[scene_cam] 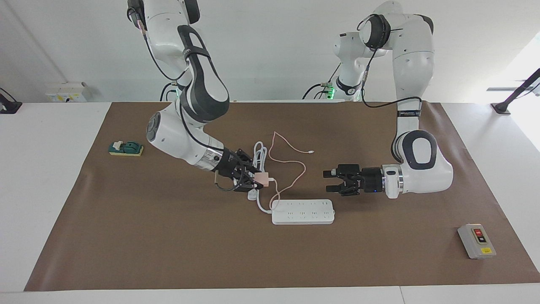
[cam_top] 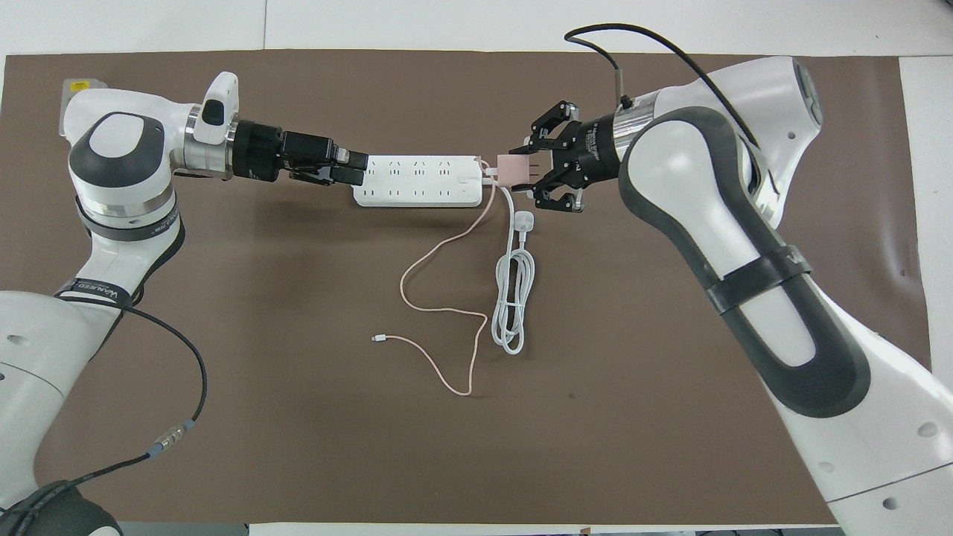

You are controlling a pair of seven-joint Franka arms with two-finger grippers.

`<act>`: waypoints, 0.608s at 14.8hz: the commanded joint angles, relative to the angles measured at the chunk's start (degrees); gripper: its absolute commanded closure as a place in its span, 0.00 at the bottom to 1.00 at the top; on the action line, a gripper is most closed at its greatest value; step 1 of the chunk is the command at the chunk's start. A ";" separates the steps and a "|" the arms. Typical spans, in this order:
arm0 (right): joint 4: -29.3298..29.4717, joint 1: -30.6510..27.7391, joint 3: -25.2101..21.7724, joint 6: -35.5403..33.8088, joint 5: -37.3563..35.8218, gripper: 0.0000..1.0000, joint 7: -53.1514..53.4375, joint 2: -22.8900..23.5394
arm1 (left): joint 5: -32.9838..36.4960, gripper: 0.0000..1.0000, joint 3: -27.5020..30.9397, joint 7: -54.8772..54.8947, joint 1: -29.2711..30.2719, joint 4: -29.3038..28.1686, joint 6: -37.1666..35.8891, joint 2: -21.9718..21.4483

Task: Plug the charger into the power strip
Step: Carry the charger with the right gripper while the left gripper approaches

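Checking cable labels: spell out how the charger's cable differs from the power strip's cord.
The charger's cable is thin and pink; the power strip's cord is thick and white. The cable wanders loose over the mat; the cord lies folded in a tight bundle. The cable ends in a small connector, the cord in a white plug. Both lie nearer the robots than the power strip.

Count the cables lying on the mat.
2: the charger's pink cable trails toward the robots from the power strip; the strip's coiled white cord lies beside it.
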 commanded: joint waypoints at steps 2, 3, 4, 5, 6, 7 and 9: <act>1.26 5.14 -0.17 5.25 0.59 1.00 4.56 1.23 | -4.01 0.00 -0.31 0.55 -0.01 -0.25 -1.54 0.46; 1.35 6.28 -0.08 6.66 0.67 1.00 4.83 1.67 | -5.85 0.00 -0.66 0.64 0.08 -0.52 -2.07 1.07; 1.87 7.42 -0.17 7.19 0.67 1.00 5.00 2.28 | -7.96 0.00 -0.75 0.98 0.08 -0.78 -3.03 1.77; 3.70 8.22 -0.17 7.20 0.67 1.00 5.44 3.42 | -9.80 0.00 -0.75 1.60 0.08 -0.78 -4.34 2.56; 4.94 8.49 -0.08 7.20 0.67 1.00 6.05 4.30 | -11.13 0.00 -0.75 2.82 0.17 -0.70 -5.40 3.27; 5.82 8.49 0.09 7.20 0.59 1.00 6.50 5.00 | -11.40 0.00 -0.67 3.88 0.34 -0.69 -6.20 3.54; 7.58 8.49 0.18 7.03 0.59 1.00 6.94 5.97 | -11.32 0.00 -0.58 4.59 0.52 -1.13 -7.43 3.71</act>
